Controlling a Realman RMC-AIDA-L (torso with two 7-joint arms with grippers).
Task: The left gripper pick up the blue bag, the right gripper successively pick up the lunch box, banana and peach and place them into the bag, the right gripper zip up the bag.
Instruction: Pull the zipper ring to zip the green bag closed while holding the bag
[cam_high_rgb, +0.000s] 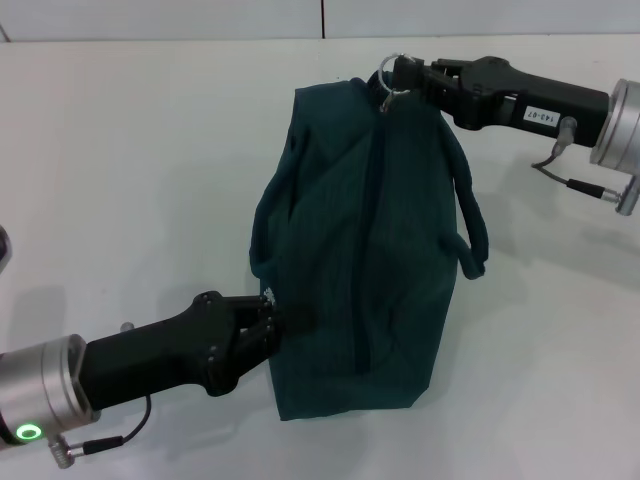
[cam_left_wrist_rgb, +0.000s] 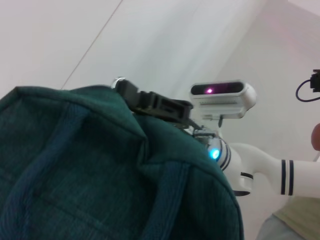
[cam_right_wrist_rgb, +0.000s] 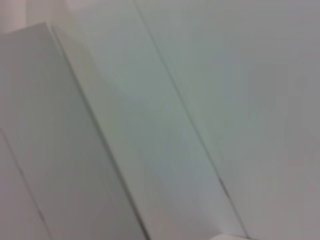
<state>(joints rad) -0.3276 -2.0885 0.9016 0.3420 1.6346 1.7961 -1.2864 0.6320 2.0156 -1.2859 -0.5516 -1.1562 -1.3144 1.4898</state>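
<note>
The blue bag (cam_high_rgb: 350, 260) stands on the white table in the head view, its zip line running shut along the top. My left gripper (cam_high_rgb: 275, 320) is shut on the bag's near end. At the bag's far end, my right gripper (cam_high_rgb: 402, 76) is shut on the metal ring zipper pull (cam_high_rgb: 390, 72). The left wrist view shows the bag's fabric and handles (cam_left_wrist_rgb: 100, 170) up close, with the right gripper (cam_left_wrist_rgb: 131, 95) at its far corner by the ring (cam_left_wrist_rgb: 119, 80). The lunch box, banana and peach are out of view.
The white table (cam_high_rgb: 130, 180) stretches around the bag, with a wall seam along the back. In the left wrist view my right wrist camera (cam_left_wrist_rgb: 222, 97) and white arm (cam_left_wrist_rgb: 260, 167) rise behind the bag. The right wrist view shows only pale flat surfaces.
</note>
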